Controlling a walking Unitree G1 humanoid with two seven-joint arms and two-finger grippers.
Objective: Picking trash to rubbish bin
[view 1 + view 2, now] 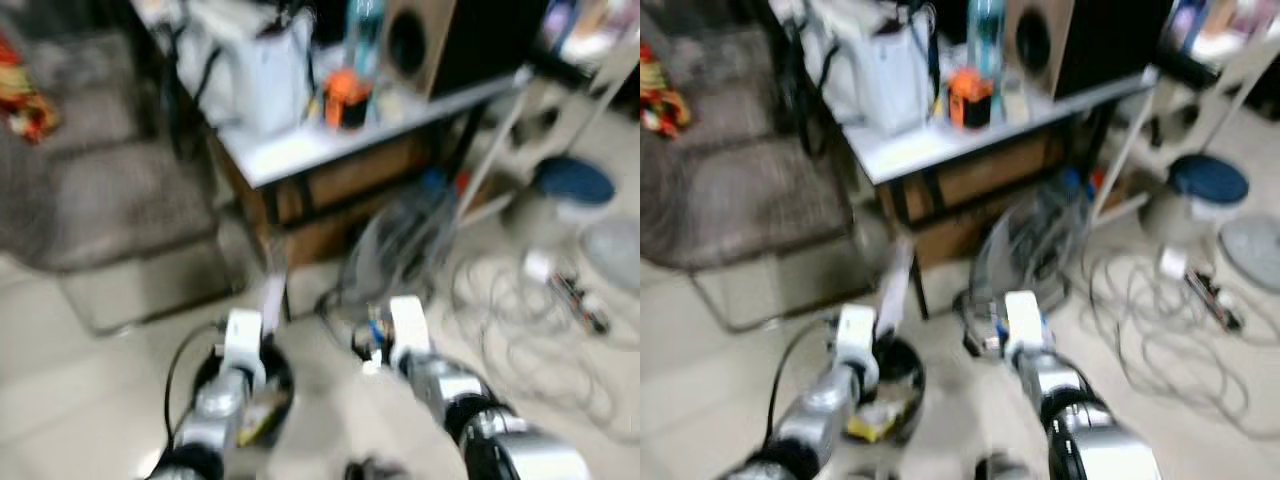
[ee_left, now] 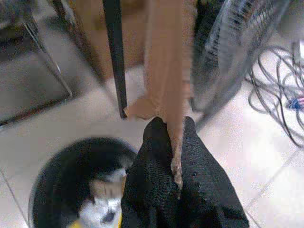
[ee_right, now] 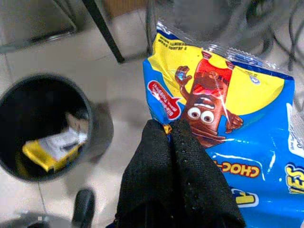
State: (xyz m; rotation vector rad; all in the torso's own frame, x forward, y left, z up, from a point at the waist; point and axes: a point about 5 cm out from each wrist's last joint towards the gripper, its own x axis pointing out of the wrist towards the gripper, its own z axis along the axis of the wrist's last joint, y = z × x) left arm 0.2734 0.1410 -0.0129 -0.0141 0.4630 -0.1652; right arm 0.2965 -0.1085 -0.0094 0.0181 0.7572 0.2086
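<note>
On a pale tiled floor (image 1: 100,400) before a cluttered white table (image 1: 300,150), beside a fan (image 1: 400,245) and loose cables (image 1: 520,330), we see a black bin (image 3: 42,128) holding yellow and white trash. Our left gripper (image 2: 170,130) pinches a brown cardboard strip (image 2: 164,71) just above the bin's rim. Our right gripper (image 3: 171,127) clamps a blue and yellow snack wrapper (image 3: 228,123) beside the bin.
</note>
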